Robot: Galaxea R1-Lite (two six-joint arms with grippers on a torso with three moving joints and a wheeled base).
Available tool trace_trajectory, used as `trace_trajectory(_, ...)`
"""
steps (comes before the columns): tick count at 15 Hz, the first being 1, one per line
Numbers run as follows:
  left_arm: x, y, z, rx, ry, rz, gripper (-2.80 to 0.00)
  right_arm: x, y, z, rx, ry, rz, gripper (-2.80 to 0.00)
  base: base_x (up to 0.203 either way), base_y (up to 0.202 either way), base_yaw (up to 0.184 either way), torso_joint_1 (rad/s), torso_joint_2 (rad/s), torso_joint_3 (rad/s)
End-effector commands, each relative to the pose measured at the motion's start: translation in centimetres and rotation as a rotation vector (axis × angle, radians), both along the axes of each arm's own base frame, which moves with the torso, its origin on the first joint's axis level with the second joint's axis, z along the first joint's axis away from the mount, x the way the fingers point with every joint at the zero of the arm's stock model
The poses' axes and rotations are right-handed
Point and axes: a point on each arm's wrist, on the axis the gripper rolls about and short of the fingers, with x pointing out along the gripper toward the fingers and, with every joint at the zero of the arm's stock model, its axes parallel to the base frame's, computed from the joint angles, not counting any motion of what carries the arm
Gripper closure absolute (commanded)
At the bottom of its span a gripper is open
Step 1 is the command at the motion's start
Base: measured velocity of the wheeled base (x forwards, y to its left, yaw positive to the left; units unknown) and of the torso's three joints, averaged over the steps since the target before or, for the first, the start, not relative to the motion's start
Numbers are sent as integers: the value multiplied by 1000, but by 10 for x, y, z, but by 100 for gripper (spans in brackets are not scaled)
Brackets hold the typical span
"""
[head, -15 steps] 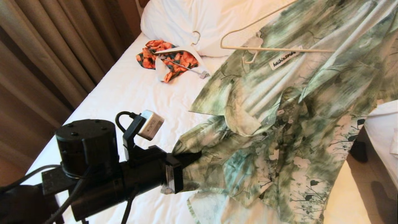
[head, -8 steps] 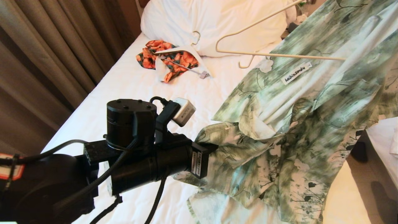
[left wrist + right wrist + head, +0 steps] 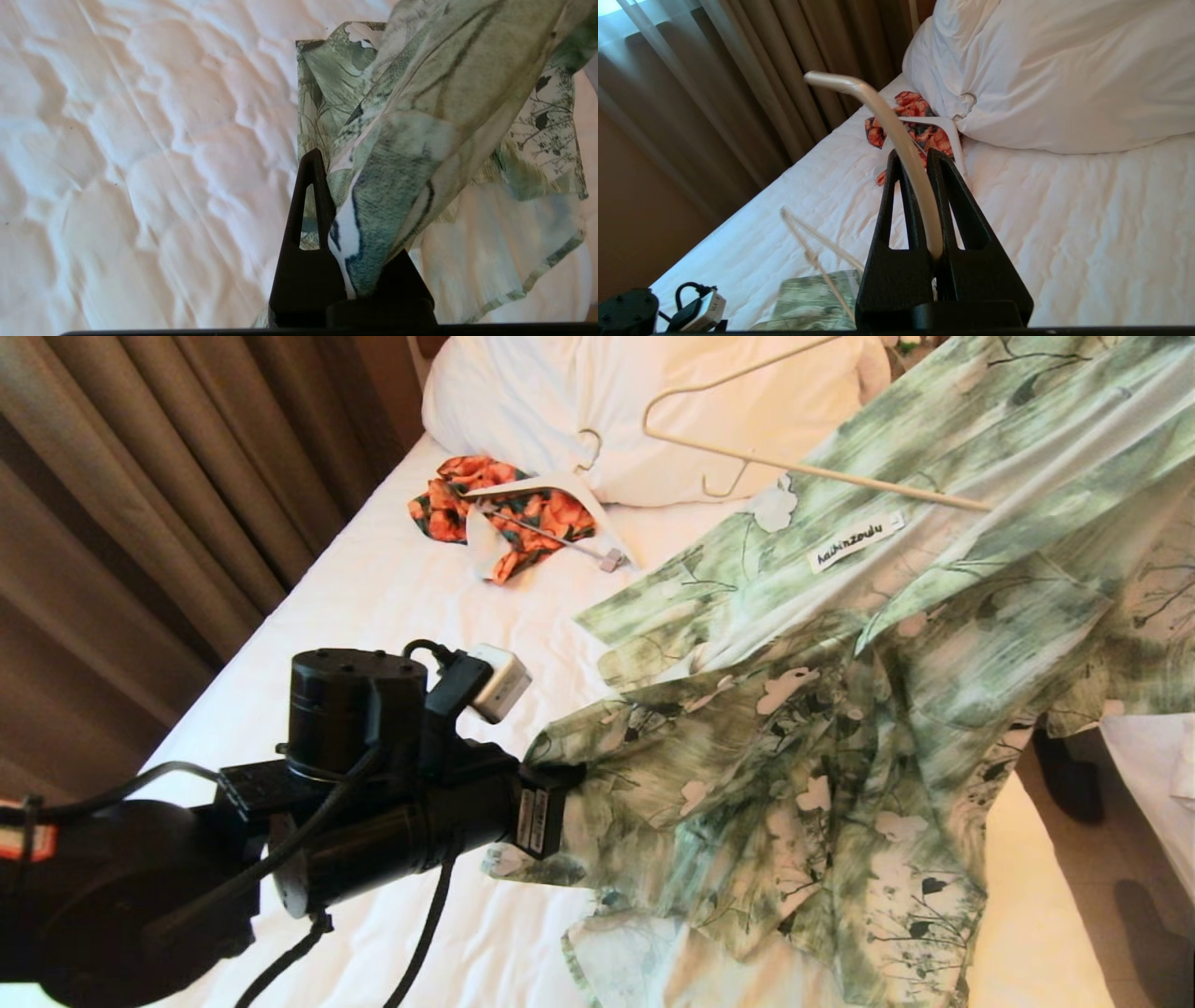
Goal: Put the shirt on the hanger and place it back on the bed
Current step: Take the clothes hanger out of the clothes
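Head view: left gripper (image 3: 560, 775) pinches edge of green-white floral shirt (image 3: 840, 709), held up over white-sheeted bed (image 3: 392, 607). Thin cream wire hanger (image 3: 803, 469) part inside shirt. Orange-black garment (image 3: 504, 513) w/ broad white hanger (image 3: 551, 485) beside pillow (image 3: 597, 392).

Left wrist: fingers (image 3: 310, 196) clamped on fabric.

Right wrist: right gripper (image 3: 915, 163) pressed onto hanger wire.

A shirt (image 3: 840, 709) washed in streaky green and white carries white flowers, dark leaves and thin dark branch lines, with a white neck label lettered in black. The hanger (image 3: 803, 467) threading it is pale cream. Both tools, left (image 3: 327, 224) and right (image 3: 920, 205), are matte black. The bed (image 3: 373, 607) wears a white sheet under a white pillow (image 3: 597, 401). A small orange-and-black floral garment (image 3: 504, 509) lies under a white hanger (image 3: 551, 485). Brown curtains (image 3: 140, 476) hang beside the bed.
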Motion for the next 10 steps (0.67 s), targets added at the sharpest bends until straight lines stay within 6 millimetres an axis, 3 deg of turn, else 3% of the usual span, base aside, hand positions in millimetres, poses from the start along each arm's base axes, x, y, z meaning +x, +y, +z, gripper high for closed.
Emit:
trace_trajectory(1, -9, 5, 6, -17, -22, -5, 0, 0, -1, 0, -1, 1, -4, 0, 0, 0, 0, 0, 0, 0)
trace_trajectory(2, -12, 1, 12, -32, -39, -28, -280, 0, -1, 0, -1, 1, -3, 0, 0, 0, 0, 0, 0, 0)
trace_trajectory(6, -25, 3, 32, -81, -95, -50, -280, -7, -2, 3, 3, -13, -3, 0, 0, 0, 0, 0, 0, 0)
trace_trajectory(10, -35, 25, 47, -98, -121, 8, -280, -16, -4, 6, 7, -28, -2, 0, 0, 0, 0, 0, 0, 0)
